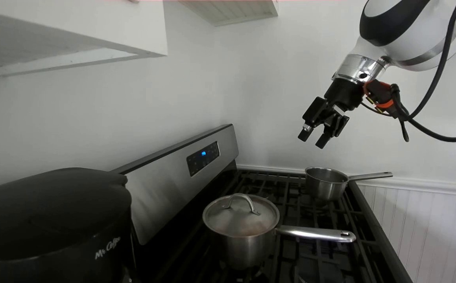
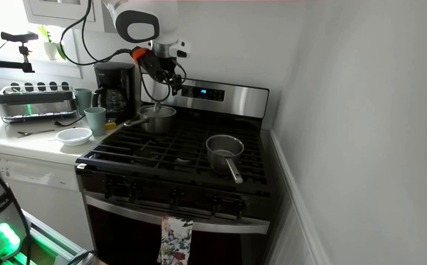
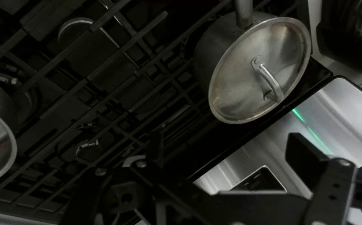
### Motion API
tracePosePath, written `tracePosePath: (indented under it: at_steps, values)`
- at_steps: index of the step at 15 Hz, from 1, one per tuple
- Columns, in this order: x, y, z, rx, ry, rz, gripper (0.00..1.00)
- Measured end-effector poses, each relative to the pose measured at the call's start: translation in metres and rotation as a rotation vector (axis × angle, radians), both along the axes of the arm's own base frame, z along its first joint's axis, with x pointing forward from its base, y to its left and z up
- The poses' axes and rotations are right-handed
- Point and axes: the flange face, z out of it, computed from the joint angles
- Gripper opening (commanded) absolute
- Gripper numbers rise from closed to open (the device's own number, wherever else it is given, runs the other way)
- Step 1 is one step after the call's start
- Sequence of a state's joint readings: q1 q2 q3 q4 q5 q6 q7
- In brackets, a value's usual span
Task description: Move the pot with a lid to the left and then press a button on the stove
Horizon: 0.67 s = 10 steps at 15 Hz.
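The pot [image 1: 245,251] stands upright on a back burner of the stove, at the coffee maker end; it also shows in an exterior view [image 2: 158,126] and the wrist view [image 3: 212,50]. Its lid [image 1: 235,222] is on, with an arched handle on top. The stove [image 1: 165,192] has a steel back panel with a dark control area and blue display [image 2: 203,91]; the wrist view shows part of this control area [image 3: 257,181], cut off by the gripper. My gripper [image 1: 313,139] is open and empty, raised above the burners and apart from pot and panel. It also shows in the wrist view [image 3: 230,143].
A smaller lidless saucepan [image 2: 225,147] sits on a front burner near the side wall. A black coffee maker [image 1: 54,220] stands beside the stove on the counter, with green cups [image 2: 96,121] and a white bowl [image 2: 74,137]. A cabinet [image 1: 74,31] hangs above.
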<state>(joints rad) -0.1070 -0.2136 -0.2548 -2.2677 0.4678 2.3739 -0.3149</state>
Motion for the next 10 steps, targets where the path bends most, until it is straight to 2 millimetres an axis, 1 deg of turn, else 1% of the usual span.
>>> tracePosePath:
  at_steps: [3, 5, 8, 10]
  values:
    - [0.001, 0.001, 0.000, 0.003, 0.002, -0.003, 1.00]
    - [0.001, -0.005, -0.004, 0.028, 0.008, -0.040, 1.00]
    - [0.012, -0.029, -0.013, 0.155, -0.011, -0.144, 1.00]
    - [0.030, -0.045, -0.019, 0.248, -0.032, -0.199, 1.00]
